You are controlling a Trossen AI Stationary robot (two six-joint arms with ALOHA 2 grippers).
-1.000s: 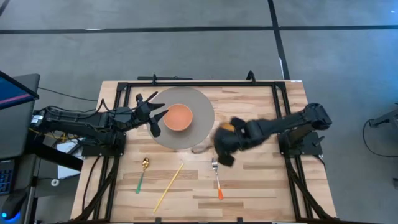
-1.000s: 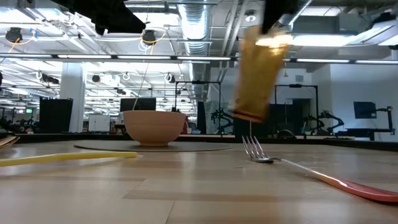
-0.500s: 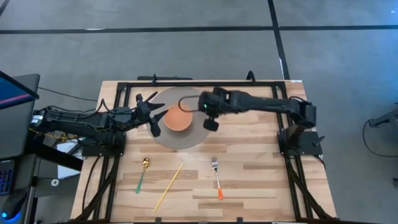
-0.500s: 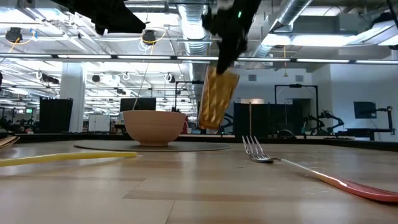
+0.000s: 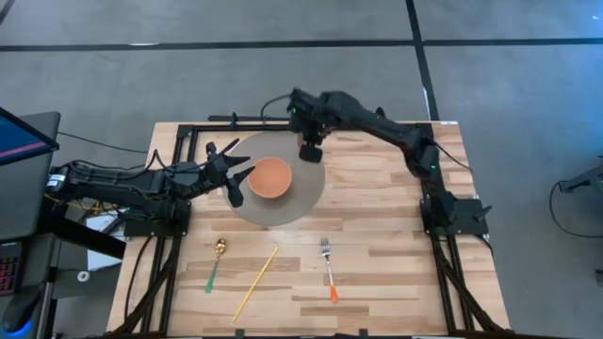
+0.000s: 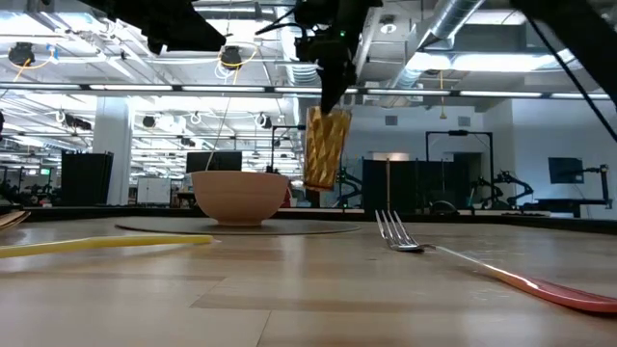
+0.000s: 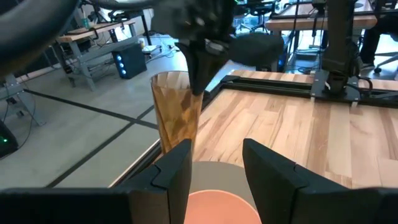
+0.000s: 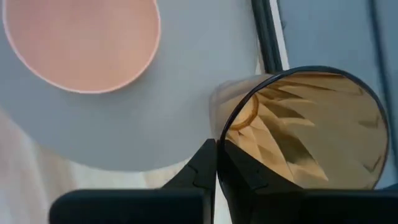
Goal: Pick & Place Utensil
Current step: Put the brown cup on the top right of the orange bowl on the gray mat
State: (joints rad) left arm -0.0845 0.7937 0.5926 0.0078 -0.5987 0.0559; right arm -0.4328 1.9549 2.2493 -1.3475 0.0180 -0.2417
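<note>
Amber faceted tumbler (image 6: 326, 146) hung pinched by its rim in my right gripper (image 8: 216, 163) beyond the pink bowl (image 5: 271, 177), left gripper (image 7: 214, 163) open beside it; I feared it slipping and toppling.

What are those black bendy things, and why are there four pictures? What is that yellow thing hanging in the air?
The black bendy things are two robot arms, each ending in a two-finger claw called a gripper. One picture looks straight down from above, one looks across the table top, and two come from small cameras on the arms' wrists. The right gripper is pinching the rim of an amber glass and holding it in the air near the far edge of the wooden table. The left gripper waits, open, beside the orange bowl, which sits on a round grey mat. Nearer the front lie a fork, a spoon and a yellow stick.
</note>
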